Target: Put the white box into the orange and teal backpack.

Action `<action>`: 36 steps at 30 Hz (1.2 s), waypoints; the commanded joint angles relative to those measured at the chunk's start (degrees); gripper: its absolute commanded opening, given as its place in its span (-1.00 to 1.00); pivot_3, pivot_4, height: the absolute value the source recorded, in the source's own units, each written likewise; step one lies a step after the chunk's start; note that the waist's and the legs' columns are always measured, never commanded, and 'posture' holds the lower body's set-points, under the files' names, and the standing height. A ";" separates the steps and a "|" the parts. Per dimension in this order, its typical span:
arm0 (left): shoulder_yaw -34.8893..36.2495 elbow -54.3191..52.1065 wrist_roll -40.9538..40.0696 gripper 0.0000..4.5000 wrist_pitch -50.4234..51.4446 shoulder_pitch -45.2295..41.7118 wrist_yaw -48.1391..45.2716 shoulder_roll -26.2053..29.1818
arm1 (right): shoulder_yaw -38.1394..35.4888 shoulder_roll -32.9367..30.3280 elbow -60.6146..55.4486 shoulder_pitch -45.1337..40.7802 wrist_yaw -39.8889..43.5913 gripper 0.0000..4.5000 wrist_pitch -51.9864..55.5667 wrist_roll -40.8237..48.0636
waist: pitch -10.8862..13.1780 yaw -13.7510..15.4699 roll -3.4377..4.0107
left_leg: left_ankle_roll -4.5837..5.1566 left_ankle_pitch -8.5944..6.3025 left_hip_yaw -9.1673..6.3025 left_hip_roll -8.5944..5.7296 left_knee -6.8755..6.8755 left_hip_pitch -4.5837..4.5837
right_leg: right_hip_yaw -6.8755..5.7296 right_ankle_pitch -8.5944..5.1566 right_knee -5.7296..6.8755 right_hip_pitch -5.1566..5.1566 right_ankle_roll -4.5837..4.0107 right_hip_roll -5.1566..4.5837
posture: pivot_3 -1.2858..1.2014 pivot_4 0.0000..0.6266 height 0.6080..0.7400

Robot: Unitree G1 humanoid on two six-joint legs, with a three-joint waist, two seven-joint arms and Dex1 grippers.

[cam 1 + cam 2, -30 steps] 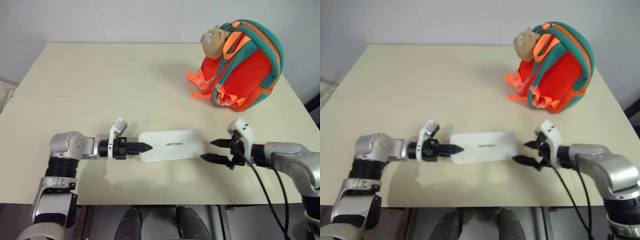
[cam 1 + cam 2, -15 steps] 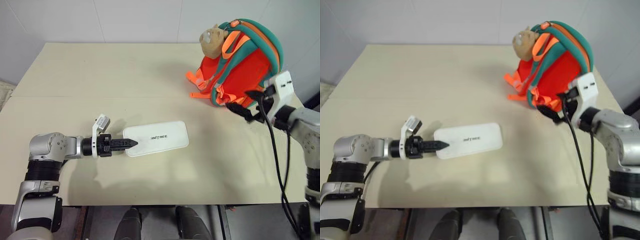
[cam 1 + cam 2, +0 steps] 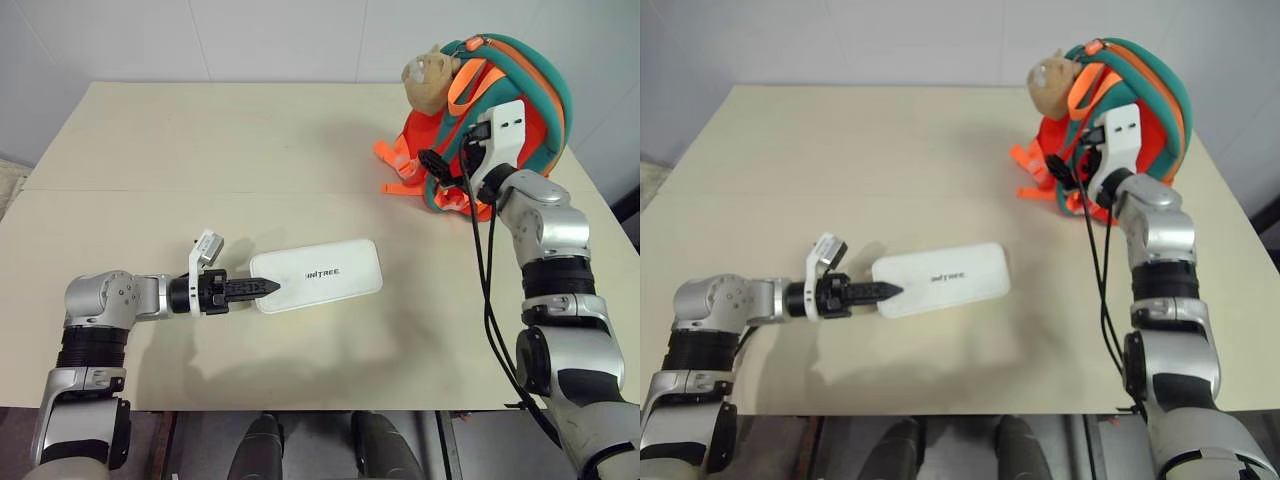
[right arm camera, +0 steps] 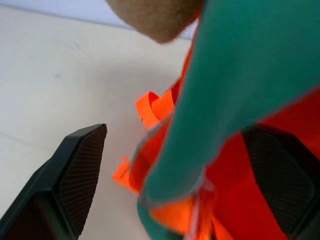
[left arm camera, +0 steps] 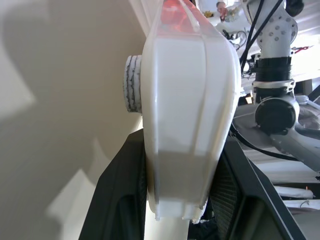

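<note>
White box (image 3: 318,276) lies flat on the table (image 3: 200,150), long axis pointing roughly toward the orange and teal backpack (image 3: 500,120) at the far right. Left gripper (image 3: 262,288) clamps its near short end. Right gripper (image 3: 436,163), fingers spread wide, straddles a teal strap (image 4: 235,95).

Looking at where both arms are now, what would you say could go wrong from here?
The left gripper pinches the white box by one end only, so the box may swing or slip when lifted. The right gripper, jaws open around a teal strap, could tip the orange and teal backpack when it pulls.
</note>
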 commanded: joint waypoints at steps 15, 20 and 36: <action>3.56 -1.29 -0.11 -0.42 -2.15 1.27 3.51 -1.61 | -7.65 7.39 28.93 -14.94 -2.57 -0.31 -19.52 -0.10 | 0.01 -1.74 0.02 | -0.06 0.05 -0.01 -0.01 0.01 0.03 | 0.01 0.01 0.14 0.01 0.01 0.00 | 0.03 -0.52 1.00; 4.86 -0.91 -0.21 -0.42 -2.69 1.43 3.60 -0.91 | -8.92 7.60 27.90 -14.43 1.20 -0.98 -18.66 1.37 | 0.01 -2.56 0.02 | -0.09 0.10 -0.02 -0.01 0.02 0.09 | 0.01 0.01 0.31 0.01 0.01 0.01 | 0.03 -0.52 1.00; 13.21 -2.22 -2.79 -0.42 -7.83 6.49 -6.23 13.51 | -2.83 1.11 -18.31 2.17 31.36 -0.99 22.45 18.22 | 0.05 -2.65 0.08 | -0.22 0.15 -0.09 0.03 -0.10 0.09 | 0.01 -0.19 0.59 -0.16 -0.07 0.07 | 0.03 -0.52 1.00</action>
